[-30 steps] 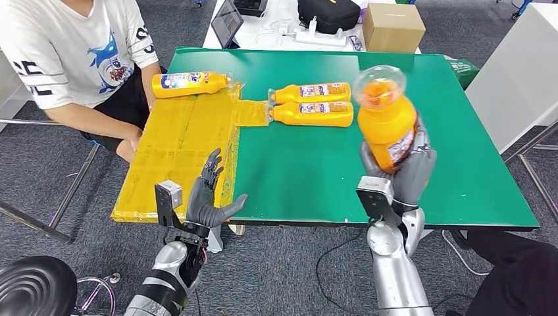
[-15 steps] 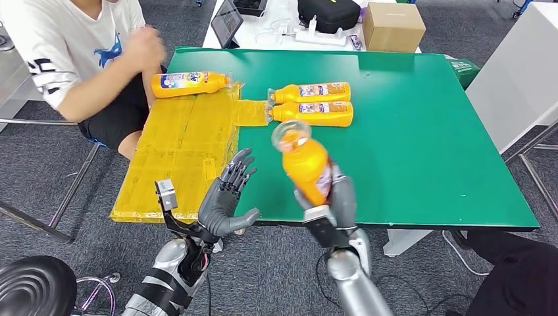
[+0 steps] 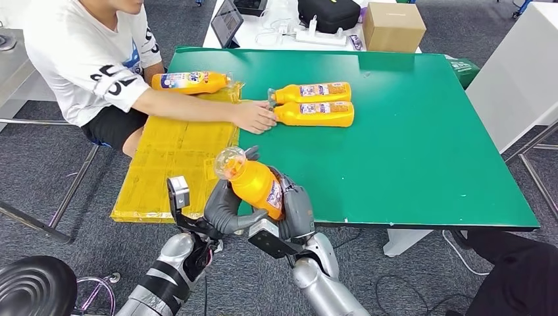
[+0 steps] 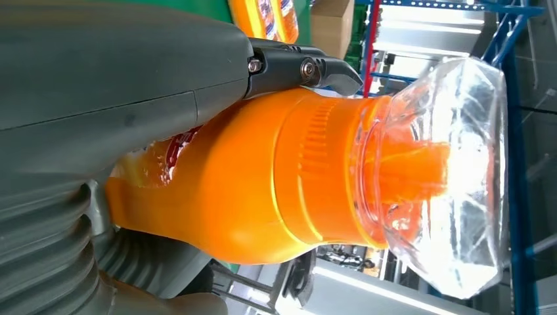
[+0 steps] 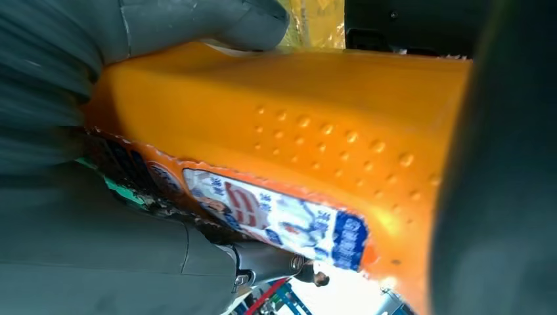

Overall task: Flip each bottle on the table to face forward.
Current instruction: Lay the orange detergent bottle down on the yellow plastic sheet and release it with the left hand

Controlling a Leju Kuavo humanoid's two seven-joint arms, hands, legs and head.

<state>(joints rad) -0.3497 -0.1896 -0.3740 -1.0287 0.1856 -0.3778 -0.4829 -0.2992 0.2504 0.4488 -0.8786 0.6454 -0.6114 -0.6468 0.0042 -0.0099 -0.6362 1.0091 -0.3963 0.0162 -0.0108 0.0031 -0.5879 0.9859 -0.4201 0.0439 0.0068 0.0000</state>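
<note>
head: I look forward and down across the desk from its near edge | wrists: pressed close against the orange bottle, shared by all views

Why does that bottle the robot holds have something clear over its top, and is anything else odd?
The held bottle, gripped by both the left hand and right hand, has crinkled clear plastic wrap over its cap. Nothing is spilled. A person's hand reaches onto the table beside two lying bottles.

Held bottle between left hand and right hand, at counter near edge; two bottles side by side behind.
</note>
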